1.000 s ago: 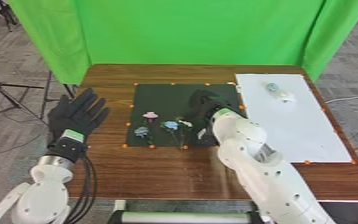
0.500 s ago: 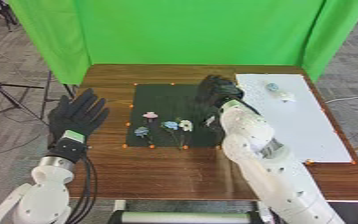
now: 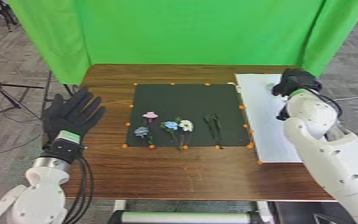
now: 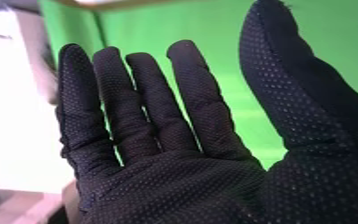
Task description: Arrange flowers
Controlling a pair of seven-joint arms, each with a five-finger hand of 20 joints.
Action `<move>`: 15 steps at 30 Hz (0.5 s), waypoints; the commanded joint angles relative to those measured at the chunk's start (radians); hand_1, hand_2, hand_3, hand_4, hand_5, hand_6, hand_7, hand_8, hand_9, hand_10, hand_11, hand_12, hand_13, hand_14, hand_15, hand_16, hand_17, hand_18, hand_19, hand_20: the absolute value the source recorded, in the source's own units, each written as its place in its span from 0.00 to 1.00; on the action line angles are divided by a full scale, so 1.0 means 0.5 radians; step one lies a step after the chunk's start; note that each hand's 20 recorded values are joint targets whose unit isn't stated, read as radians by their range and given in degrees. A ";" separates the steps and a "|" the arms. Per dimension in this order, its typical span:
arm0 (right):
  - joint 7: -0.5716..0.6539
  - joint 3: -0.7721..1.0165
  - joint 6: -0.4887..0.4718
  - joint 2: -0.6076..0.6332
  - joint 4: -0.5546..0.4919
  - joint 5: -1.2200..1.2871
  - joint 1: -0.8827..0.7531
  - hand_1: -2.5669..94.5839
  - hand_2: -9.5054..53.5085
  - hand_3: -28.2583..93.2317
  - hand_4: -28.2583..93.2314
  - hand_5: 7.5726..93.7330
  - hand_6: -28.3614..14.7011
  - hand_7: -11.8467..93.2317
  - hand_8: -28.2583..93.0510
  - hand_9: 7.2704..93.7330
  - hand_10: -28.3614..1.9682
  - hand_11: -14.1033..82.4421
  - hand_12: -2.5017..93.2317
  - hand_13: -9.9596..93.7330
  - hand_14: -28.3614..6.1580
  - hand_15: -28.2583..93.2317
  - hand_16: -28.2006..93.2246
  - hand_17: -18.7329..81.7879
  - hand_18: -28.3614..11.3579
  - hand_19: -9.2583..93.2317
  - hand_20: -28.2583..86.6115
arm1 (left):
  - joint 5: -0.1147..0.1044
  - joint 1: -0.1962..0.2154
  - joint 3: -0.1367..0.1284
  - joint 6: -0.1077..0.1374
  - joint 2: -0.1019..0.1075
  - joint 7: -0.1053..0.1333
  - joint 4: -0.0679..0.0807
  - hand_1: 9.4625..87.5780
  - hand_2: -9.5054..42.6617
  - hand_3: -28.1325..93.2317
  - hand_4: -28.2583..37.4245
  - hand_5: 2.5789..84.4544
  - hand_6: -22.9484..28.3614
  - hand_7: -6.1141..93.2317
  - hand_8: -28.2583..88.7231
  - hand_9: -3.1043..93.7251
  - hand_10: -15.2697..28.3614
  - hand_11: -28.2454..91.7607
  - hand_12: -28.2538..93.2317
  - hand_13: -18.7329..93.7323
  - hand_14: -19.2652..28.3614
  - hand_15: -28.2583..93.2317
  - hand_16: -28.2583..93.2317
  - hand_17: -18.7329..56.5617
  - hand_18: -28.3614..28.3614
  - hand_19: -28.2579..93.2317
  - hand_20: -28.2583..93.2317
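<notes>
Fetching the pale-blue flower head (image 3: pixel 270 86) seems the current step, so the right hand (image 3: pixel 297 83), fingers spread at the head view's upper right, should next lower and pinch it.

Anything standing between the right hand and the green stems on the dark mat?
Nothing visible does. From the right hand, over the white board, to the green stems there are just flat surfaces and small orange markers along the mat's edge.

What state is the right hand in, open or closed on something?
Open. The right hand has its fingers straight, and the green curtain shows through between them and the thumb.
</notes>
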 commanded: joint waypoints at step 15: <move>0.067 -0.271 0.297 -0.010 0.416 -0.109 0.078 0.60 0.00 0.82 0.00 0.63 0.60 0.33 0.17 0.69 0.53 0.32 0.25 0.68 0.55 0.55 0.43 0.53 0.20 0.91 0.49 | -0.009 0.010 0.018 -0.019 -0.006 0.011 -0.006 0.26 0.42 0.82 0.00 0.52 0.60 0.25 0.16 0.40 0.68 0.46 0.33 0.40 0.74 0.61 0.17 0.18 0.78 0.57 0.32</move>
